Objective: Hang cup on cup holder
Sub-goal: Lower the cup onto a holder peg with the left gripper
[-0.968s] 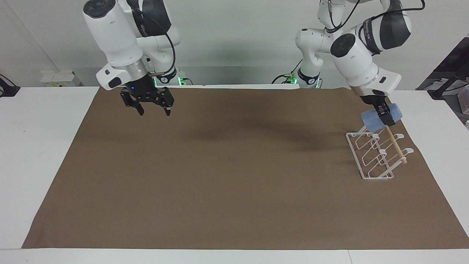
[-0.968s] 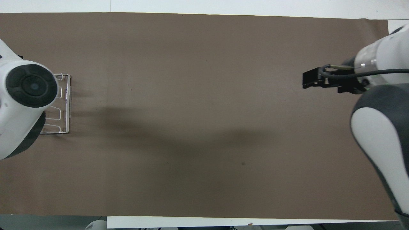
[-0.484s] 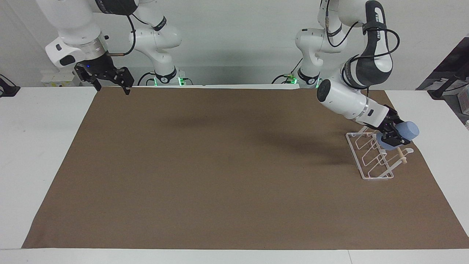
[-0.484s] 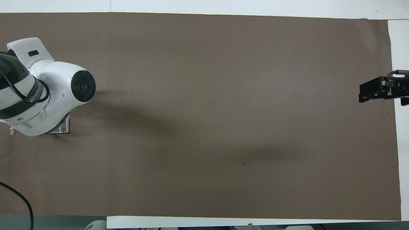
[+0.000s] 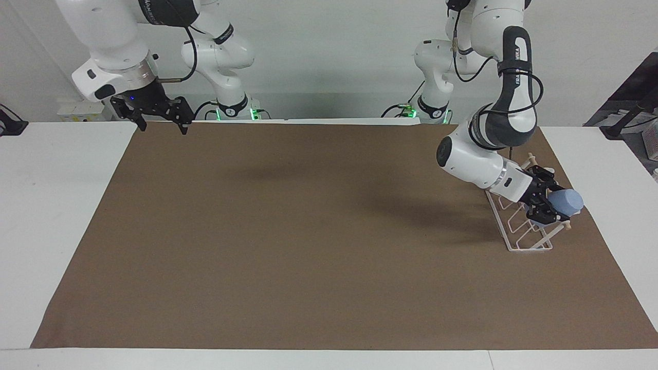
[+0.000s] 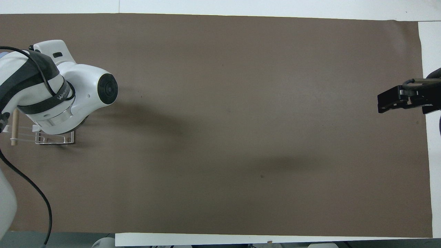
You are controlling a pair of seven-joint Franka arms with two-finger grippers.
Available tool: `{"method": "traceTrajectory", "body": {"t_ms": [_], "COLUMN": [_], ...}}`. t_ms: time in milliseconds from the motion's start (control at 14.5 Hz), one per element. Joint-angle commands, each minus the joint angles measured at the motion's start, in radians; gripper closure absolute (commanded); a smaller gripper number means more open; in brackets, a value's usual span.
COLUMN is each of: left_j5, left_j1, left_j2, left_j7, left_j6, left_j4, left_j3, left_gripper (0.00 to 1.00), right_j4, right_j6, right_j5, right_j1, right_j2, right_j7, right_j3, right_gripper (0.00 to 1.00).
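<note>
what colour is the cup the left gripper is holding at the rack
Light blue. The cup shows best in the facing view, held by the left gripper.

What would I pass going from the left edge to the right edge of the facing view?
The right gripper hanging open at the brown mat's corner → the bare mat → the left gripper, holding the blue cup over the white wire rack.

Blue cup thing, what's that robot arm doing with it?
The left gripper holds the light-blue cup sideways and is pressing it in among the prongs of the white wire cup holder, at the left arm's end of the brown mat. The cup is not let go yet. The right gripper waits, open and empty, up over the mat's corner at the right arm's end.
</note>
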Motion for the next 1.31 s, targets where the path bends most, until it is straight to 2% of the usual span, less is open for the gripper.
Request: {"method": "traceTrajectory", "body": {"t_ms": [0, 553, 760, 829, 968, 1244], "left_j5": [0.018, 0.004, -0.005, -0.022, -0.030, -0.099], "left_j1": [-0.005, 0.004, 0.007, 0.007, 0.001, -0.005], "left_j2": [-0.002, 0.031, 0.030, 0.030, 0.030, 0.022], "left_j7": [-0.028, -0.086, -0.083, -0.080, -0.068, -0.019], "left_j6": [-0.021, 0.027, 0.045, 0.048, 0.045, 0.045], "left_j4": [-0.006, -0.025, -0.026, -0.026, -0.026, -0.017], "left_j3": [-0.005, -0.007, -0.007, -0.007, -0.008, -0.008], "left_gripper": [0.62, 0.62, 0.57, 0.45, 0.00, 0.00], "right_j4": [-0.008, -0.009, -0.009, -0.009, -0.009, -0.009], "right_j6": [-0.007, -0.007, -0.007, -0.007, -0.007, -0.007], "right_j5": [0.002, 0.002, 0.002, 0.002, 0.002, 0.002], "right_j1": [-0.014, -0.014, -0.012, -0.012, -0.014, -0.012], "right_j2": [-0.007, -0.007, -0.007, -0.007, -0.007, -0.007], "right_j7": [-0.018, -0.017, -0.018, -0.017, -0.018, -0.017], "right_j3": [0.007, 0.007, 0.007, 0.007, 0.007, 0.007], "right_gripper": [0.01, 0.01, 0.01, 0.01, 0.01, 0.01]}}
